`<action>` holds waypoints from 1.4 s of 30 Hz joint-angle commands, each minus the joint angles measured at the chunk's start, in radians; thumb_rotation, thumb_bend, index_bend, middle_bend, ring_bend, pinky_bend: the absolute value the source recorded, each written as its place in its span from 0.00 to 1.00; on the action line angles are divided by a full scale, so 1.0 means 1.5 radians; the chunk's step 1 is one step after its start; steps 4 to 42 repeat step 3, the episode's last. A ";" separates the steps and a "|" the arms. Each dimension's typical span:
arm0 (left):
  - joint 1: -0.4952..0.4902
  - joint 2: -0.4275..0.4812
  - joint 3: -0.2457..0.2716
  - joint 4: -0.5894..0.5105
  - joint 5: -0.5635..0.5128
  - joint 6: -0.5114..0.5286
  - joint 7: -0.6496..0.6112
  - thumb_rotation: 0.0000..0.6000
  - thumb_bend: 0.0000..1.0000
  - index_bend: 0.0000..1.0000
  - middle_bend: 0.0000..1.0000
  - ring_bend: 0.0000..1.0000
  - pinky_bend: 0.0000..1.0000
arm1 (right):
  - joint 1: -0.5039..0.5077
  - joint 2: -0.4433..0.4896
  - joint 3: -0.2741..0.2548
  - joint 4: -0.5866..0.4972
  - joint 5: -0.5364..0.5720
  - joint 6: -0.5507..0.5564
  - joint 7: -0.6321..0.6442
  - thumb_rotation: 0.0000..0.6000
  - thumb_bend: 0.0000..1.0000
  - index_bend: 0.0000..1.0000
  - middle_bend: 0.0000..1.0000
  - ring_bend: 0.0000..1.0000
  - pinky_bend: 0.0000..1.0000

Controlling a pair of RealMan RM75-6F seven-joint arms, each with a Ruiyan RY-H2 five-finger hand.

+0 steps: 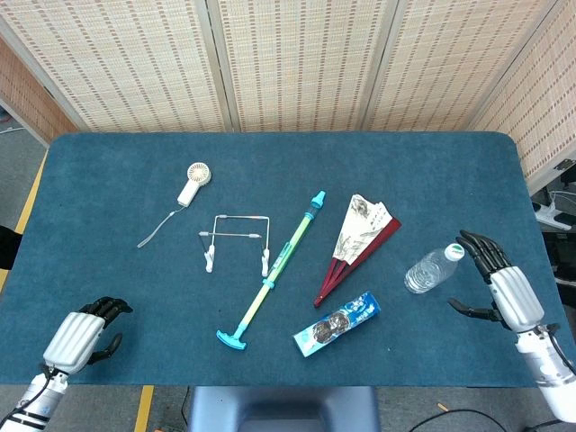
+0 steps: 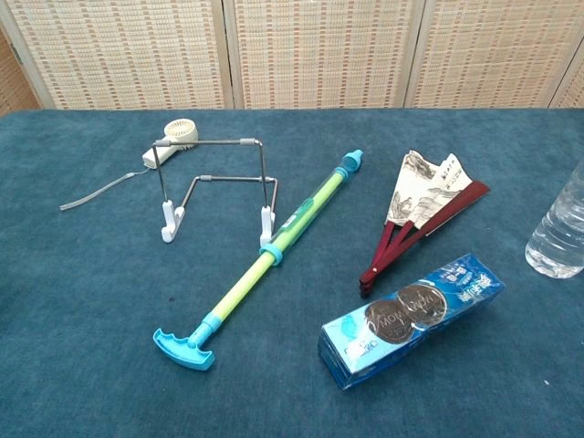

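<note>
left hand low left of frame, fingers curled in, holding nothing. mid counter: mini fan, wire stand, water pump toy, folding fan, cookie box. water bottle stands right. right hand just beside it, fingers spread, empty.

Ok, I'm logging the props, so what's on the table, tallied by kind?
Handheld fan: 1
Wire stand: 1
Toy water pump: 1
Folding fan: 1
Cookie box: 1
Water bottle: 1
Total: 6
</note>
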 commanded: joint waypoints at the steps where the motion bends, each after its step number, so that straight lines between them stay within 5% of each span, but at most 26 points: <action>1: -0.001 -0.001 0.000 0.000 0.003 0.001 0.000 1.00 0.43 0.29 0.25 0.19 0.38 | -0.070 0.071 -0.013 -0.143 0.012 0.054 -0.195 1.00 0.10 0.00 0.00 0.00 0.05; 3: -0.003 -0.002 0.000 0.000 0.004 -0.001 -0.001 1.00 0.43 0.29 0.25 0.19 0.38 | -0.080 0.074 -0.013 -0.162 0.017 0.054 -0.241 1.00 0.10 0.00 0.00 0.00 0.05; 42: -0.003 -0.002 0.000 0.000 0.004 -0.001 -0.001 1.00 0.43 0.29 0.25 0.19 0.38 | -0.080 0.074 -0.013 -0.162 0.017 0.054 -0.241 1.00 0.10 0.00 0.00 0.00 0.05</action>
